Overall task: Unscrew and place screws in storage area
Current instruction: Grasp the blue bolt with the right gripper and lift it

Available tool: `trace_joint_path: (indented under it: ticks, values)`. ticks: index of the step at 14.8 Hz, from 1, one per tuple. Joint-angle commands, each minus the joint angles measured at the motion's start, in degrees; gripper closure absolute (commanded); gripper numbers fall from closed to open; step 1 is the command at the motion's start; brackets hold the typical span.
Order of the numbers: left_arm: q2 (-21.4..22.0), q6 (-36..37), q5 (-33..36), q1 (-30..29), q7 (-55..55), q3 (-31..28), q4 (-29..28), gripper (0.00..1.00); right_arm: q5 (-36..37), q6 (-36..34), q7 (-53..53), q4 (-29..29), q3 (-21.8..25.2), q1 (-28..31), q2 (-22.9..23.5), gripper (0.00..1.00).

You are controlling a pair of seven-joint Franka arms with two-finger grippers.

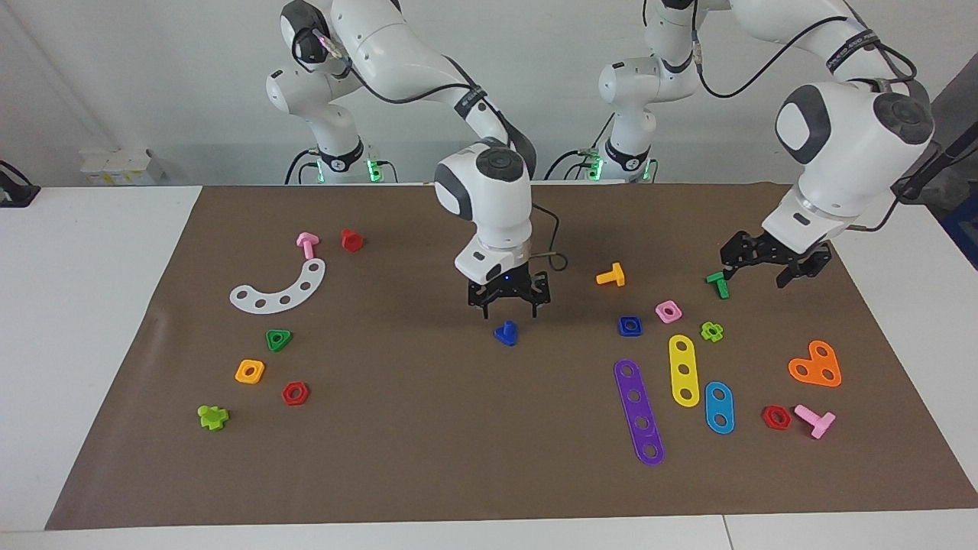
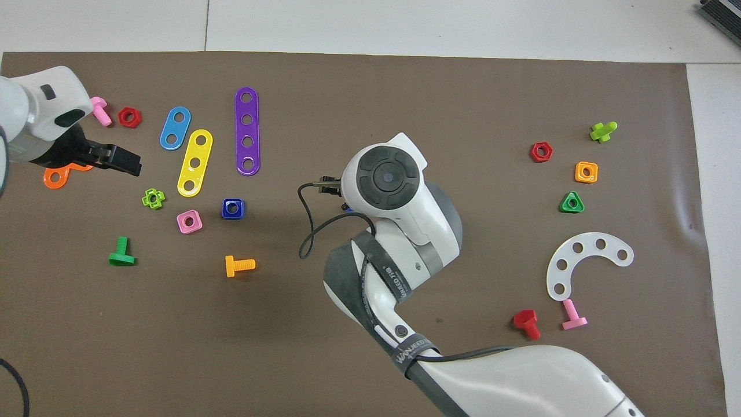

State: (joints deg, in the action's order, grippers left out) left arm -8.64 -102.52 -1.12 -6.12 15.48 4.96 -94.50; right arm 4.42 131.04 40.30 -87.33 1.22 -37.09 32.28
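The dark-blue bolt (image 1: 506, 334) lies on its side on the brown mat (image 1: 428, 451) at mid-table. My right gripper (image 1: 510, 308) hangs just above it, open and empty, not touching it. In the overhead view the right wrist covers the gripper and nearly all of the bolt. My left gripper (image 1: 756, 271) is open and empty, raised over the mat at the left arm's end, beside a green T-shaped bolt (image 1: 717, 284); in the overhead view the left gripper (image 2: 118, 157) is over the edge of an orange heart plate (image 2: 58, 176).
Toward the left arm's end lie a dark-blue square nut (image 1: 629, 325), a pink nut (image 1: 668, 311), an orange bolt (image 1: 611, 276) and purple (image 1: 639, 412), yellow (image 1: 684, 370) and blue (image 1: 719, 407) strips. Toward the right arm's end lie a white curved plate (image 1: 280, 290) and several nuts and bolts.
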Motion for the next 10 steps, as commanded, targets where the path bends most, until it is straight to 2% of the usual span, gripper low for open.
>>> trace_joint_path:
  ticks: [1,4,6,8,10]
  values:
    - [2.7,2.3,-0.8,-1.9,1.0,0.4,-0.4,0.0,2.9,3.3,-3.6,3.1,-0.1,0.5,3.8,0.03]
    - [5.2,5.3,-0.6,-1.5,-2.7,0.1,0.4,0.0,2.8,2.3,-4.9,2.3,-0.1,0.4,3.6,0.15]
    - [6.9,7.2,-0.3,-1.1,-4.8,0.1,0.3,0.0,2.7,-0.2,-5.1,1.5,-0.5,0.4,3.3,0.31]
    - [8.4,9.3,1.0,-1.0,-4.9,0.2,0.3,0.0,2.7,-1.8,-5.1,1.6,-1.1,0.4,3.1,0.4]
    - [9.9,10.8,1.5,-1.0,-5.7,0.3,0.0,0.0,2.5,-2.4,-5.1,1.5,-1.1,0.4,3.1,0.45]
